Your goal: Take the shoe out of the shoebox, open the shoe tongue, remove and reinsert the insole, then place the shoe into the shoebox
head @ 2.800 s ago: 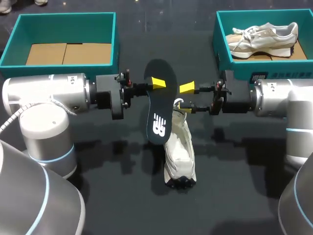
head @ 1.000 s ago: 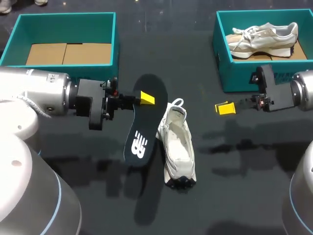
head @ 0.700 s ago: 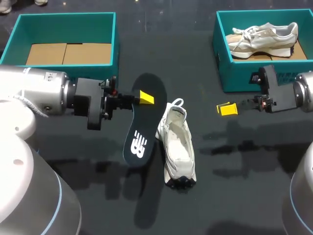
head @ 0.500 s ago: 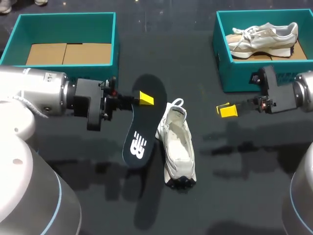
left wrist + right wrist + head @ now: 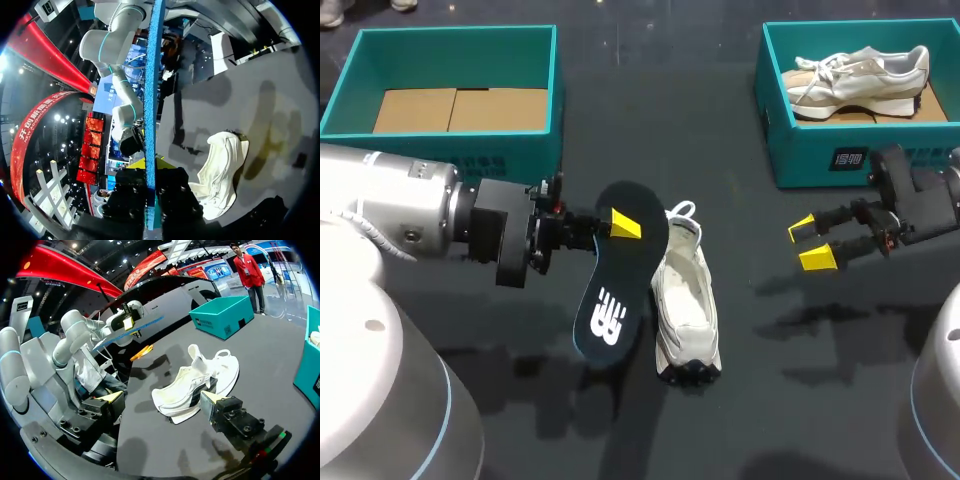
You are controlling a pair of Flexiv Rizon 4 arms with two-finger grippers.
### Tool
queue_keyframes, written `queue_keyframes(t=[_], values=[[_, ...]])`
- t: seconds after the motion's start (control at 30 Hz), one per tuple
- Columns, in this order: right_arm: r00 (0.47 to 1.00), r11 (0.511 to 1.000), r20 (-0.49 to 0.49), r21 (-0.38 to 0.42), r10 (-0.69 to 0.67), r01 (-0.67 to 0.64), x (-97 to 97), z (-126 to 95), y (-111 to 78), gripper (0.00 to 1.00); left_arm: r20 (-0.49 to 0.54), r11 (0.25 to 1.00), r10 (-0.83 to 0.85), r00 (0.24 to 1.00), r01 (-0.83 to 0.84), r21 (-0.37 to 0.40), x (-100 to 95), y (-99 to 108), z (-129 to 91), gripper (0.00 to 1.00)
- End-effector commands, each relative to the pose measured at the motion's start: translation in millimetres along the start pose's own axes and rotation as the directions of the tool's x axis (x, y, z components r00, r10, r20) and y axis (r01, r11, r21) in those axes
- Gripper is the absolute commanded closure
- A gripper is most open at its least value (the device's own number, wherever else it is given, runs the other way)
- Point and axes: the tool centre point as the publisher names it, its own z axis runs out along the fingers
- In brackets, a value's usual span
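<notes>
- My left arm is showing rounded silver-grey casings, a thin blue ring and a pale cable.
- My right arm is showing the same silver shell and a black wrist block.
- The left claw and right claw are wearing yellow wedge tips.

The shoe lies on the table, the insole at its left, left shoebox and right shoebox behind

One high camera and two wrist cameras, all meeting on the white shoe.
The head view looks steeply down from behind over the table, with the left arm entering at 9 o'clock and the right arm at 3. The left wrist view sits tight against the edge-on insole, with the shoe close beside. The right wrist view looks low across the table, from farther off, at the shoe and left arm.
</notes>
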Motion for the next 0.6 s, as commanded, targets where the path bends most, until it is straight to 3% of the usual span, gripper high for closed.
queue_keyframes(t=[0.03,0.4,0.6], values=[[1.000,1.000,0.016,-0.009,-0.002,0.002,8.0,-2,-5.8,0.00,0.003,1.000,0.000,1.000,0.001,-0.021,0.7,-15,-9,1.00],[1.000,1.000,0.016,-0.009,-0.002,0.002,8.0,-2,-5.8,0.00,0.003,1.000,-0.011,1.000,0.011,-0.023,0.3,-16,-8,1.00],[0.998,1.000,0.064,0.029,-0.012,0.011,-0.9,-4,-19.9,0.00,-0.009,0.994,-0.105,0.994,0.105,-0.009,0.2,-17,-6,1.00]])
